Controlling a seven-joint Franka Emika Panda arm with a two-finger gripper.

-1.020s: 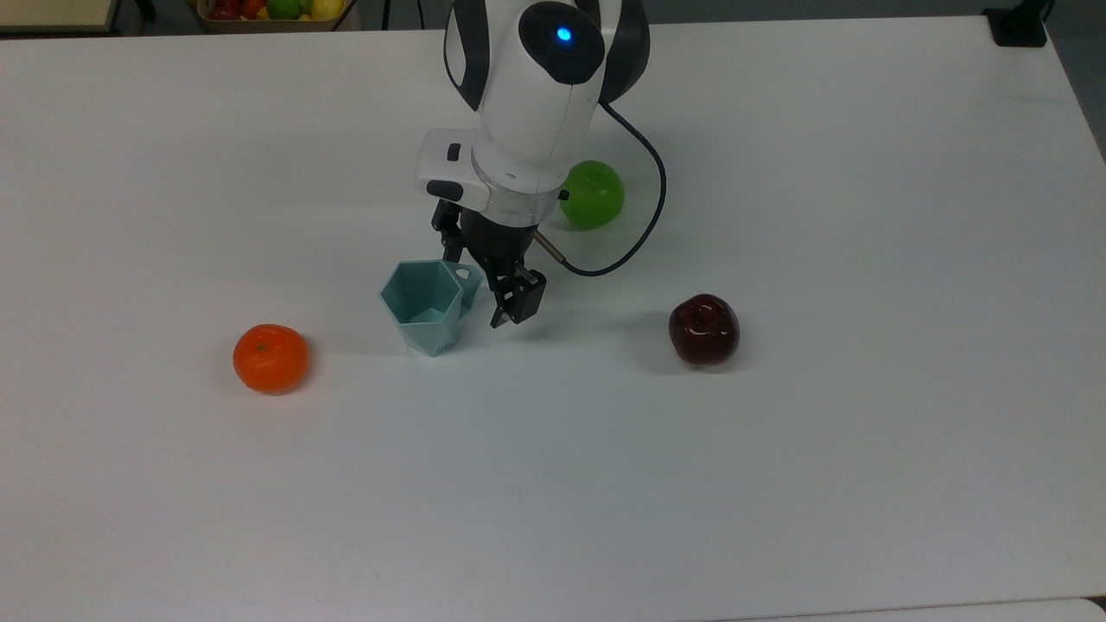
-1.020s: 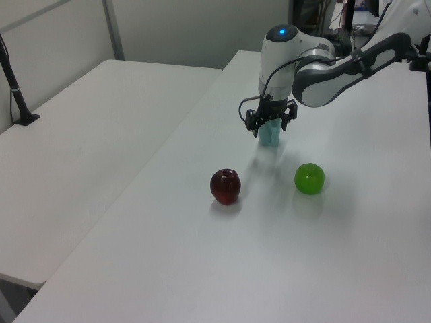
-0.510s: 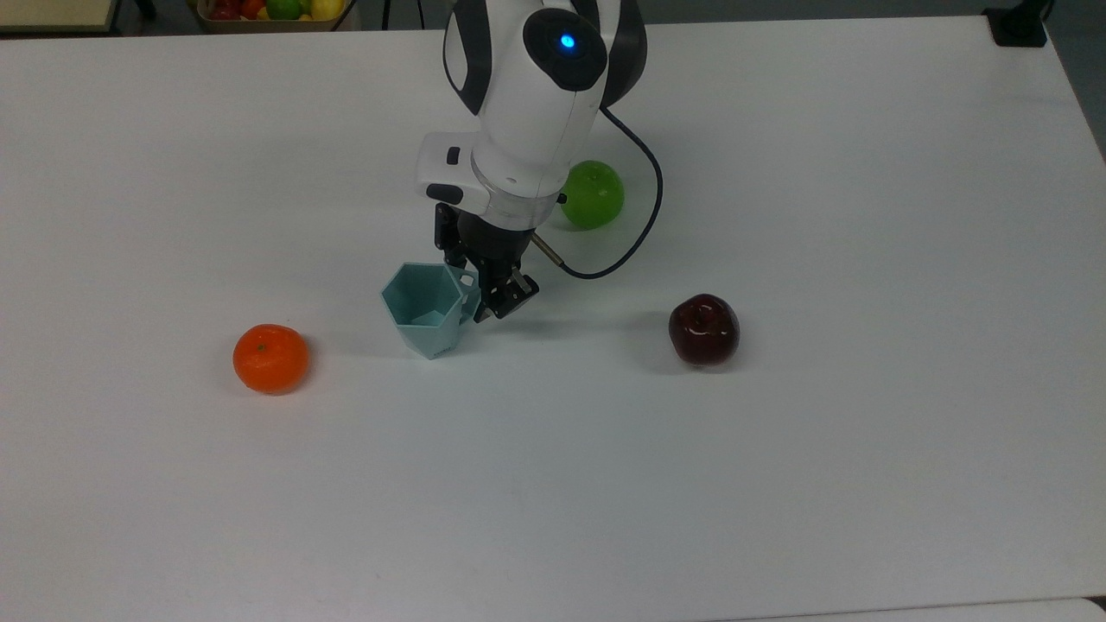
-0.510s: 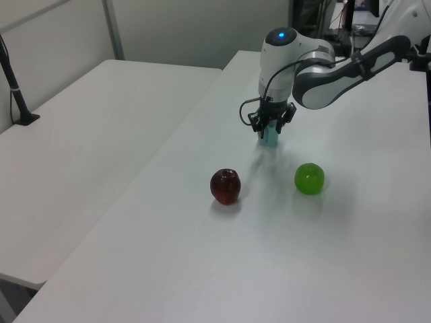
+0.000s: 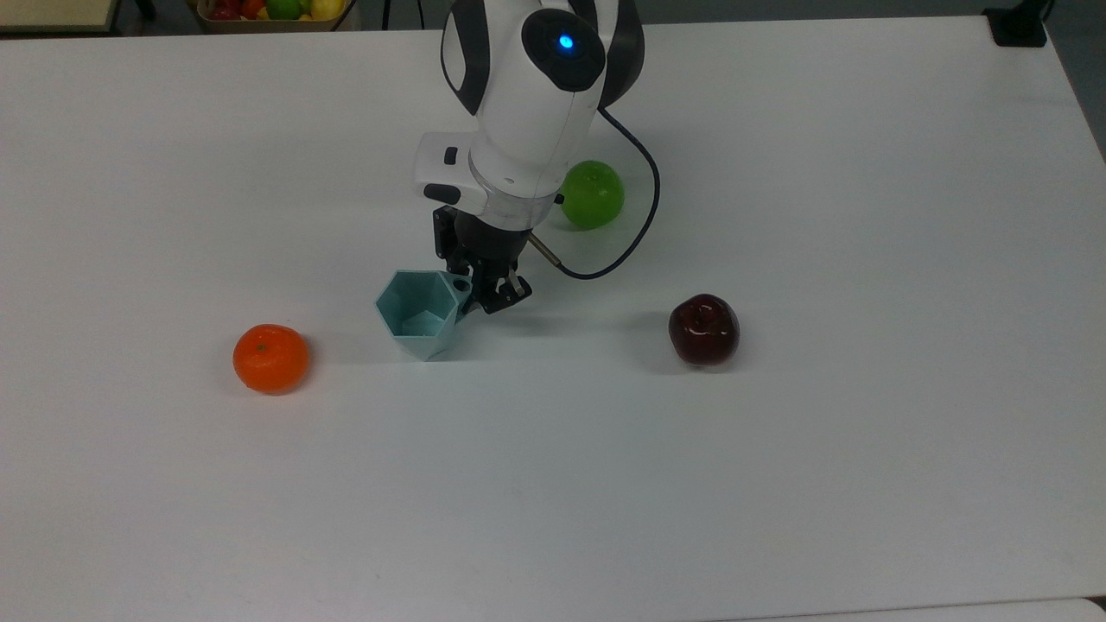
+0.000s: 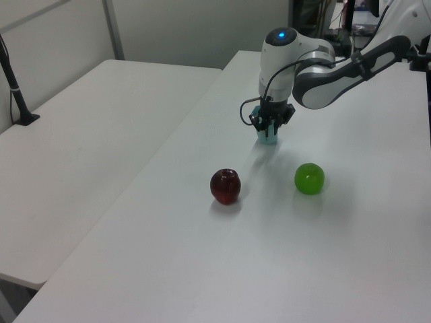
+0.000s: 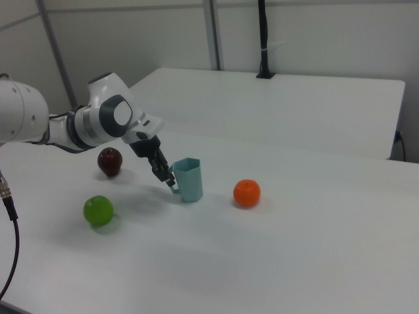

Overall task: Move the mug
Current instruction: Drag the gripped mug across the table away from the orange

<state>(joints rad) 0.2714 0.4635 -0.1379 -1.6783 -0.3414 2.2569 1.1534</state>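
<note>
The pale teal faceted mug [image 5: 421,313] stands near the middle of the white table [image 5: 778,475], its handle toward the top view's right. My gripper [image 5: 471,294] reaches down from the white arm and is shut on that handle. In the right view the gripper [image 7: 168,178] grips the handle on the mug's [image 7: 190,180] left side. In the left view the mug [image 6: 269,139] is mostly hidden behind the gripper [image 6: 271,125]. The mug's base touches the table.
An orange [image 5: 270,358] lies to the top view's left of the mug, a dark red apple [image 5: 704,329] to the right, and a green apple [image 5: 592,194] behind the arm. A fruit basket [image 5: 272,10] sits past the far edge. The arm's black cable [image 5: 644,216] loops near the green apple.
The fingers went from wide open beside the handle to shut on it. The mug shifted slightly to the top view's left and turned a little.
</note>
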